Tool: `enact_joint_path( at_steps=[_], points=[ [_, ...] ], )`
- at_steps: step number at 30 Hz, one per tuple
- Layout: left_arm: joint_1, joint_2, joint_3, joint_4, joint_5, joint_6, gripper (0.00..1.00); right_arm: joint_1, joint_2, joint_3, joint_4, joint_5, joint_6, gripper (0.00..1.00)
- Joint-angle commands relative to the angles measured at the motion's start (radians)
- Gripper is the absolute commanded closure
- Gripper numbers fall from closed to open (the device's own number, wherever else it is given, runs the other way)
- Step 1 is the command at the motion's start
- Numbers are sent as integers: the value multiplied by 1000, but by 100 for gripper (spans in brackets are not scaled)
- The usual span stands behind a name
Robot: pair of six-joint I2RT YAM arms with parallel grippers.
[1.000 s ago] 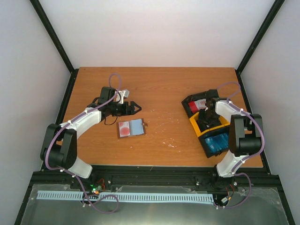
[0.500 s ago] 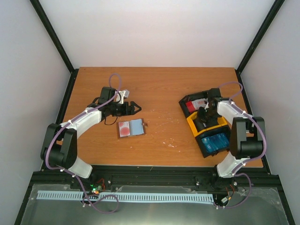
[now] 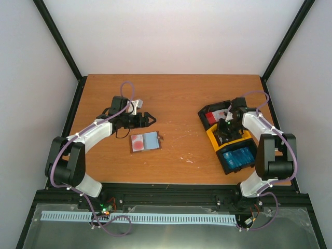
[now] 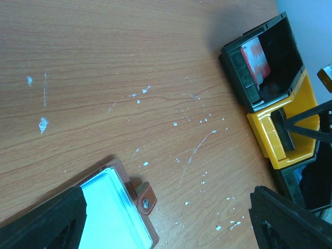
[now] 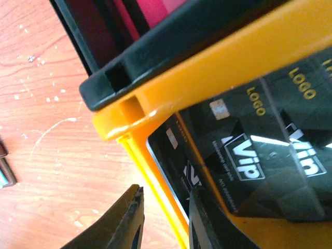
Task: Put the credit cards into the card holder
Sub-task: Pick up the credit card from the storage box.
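First, in the top view, the left gripper (image 3: 149, 120) hangs with its jaws wide. The card holder (image 3: 144, 141) lies open at its 6 o'clock. The right gripper (image 3: 227, 127) sits over the yellow tray (image 3: 212, 139).

In the left wrist view, you see the holder's clasp (image 4: 146, 197) at 6 o'clock.

In the right wrist view, the jaws stand narrow astride the tray wall, beside the dark cards (image 5: 249, 155). You cannot tell whether they grip.

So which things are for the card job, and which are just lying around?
For the job: the card holder, the red and white cards, the dark cards, the blue cards, the yellow tray, the far black tray, the near black tray.

Just lying about: white specks on the table.
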Motion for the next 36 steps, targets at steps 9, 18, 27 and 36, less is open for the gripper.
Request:
enact_joint_path(
  at_steps=[9,18,27,36],
  points=[
    [-1,-9,-1,7,-19,-12,13,-7,-13,-22,-56,-58,-16,70],
    [-2,-11,-5,10,-20,-18,13,-7,-1,-18,-43,-56,-48,71],
    [-4,-12,-7,42,62,2,13,-1,46,-29,2,-29,-48,70],
    [-12,-21,-5,37,74,4,12,3,-30,-10,34,39,-23,84]
  ],
)
